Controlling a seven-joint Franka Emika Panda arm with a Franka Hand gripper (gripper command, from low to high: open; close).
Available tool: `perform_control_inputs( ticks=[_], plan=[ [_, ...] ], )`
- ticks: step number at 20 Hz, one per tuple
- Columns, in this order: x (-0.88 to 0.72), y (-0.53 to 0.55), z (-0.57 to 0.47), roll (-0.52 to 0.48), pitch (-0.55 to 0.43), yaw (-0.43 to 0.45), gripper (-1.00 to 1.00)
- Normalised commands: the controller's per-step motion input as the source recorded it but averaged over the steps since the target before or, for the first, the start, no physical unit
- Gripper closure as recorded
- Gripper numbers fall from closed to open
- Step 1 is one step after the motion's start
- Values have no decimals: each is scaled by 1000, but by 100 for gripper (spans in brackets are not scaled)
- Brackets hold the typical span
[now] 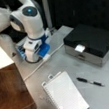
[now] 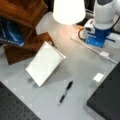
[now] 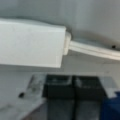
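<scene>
In the wrist view my gripper (image 3: 72, 86) sits at the bottom edge, its two black fingers pressed together with nothing between them. Just ahead of it a white block-shaped plug (image 3: 30, 46) lies on the grey table, with a white cable (image 3: 95, 51) running off to the right. In both front views the white and blue arm (image 1: 32, 33) (image 2: 103, 20) is folded low over the table, its hand down beside that plug (image 1: 46, 57) (image 2: 104, 53). The fingers are near the plug but not around it.
A spiral notebook (image 1: 64, 94) (image 2: 45, 63) and a black pen (image 1: 90, 81) (image 2: 65, 92) lie on the table. A black box (image 1: 91, 42) (image 2: 107, 100) carries a white tag (image 1: 79, 48). A lamp shade (image 2: 68, 10) and wooden shelf (image 2: 22, 15) stand nearby.
</scene>
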Motion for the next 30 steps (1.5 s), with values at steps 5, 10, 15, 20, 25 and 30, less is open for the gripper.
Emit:
perform_control_inputs(
  ticks=[5,10,15,20,25,30],
  plan=[
    [-54,164,221,90,-119,-272,100],
    [15,192,277,60,23,-240,100],
    [78,173,235,52,124,-160,-100],
    [137,173,195,61,169,-111,-100],
    [191,149,244,79,204,-135,-100],
    [256,79,325,112,240,-162,-100]
  ],
)
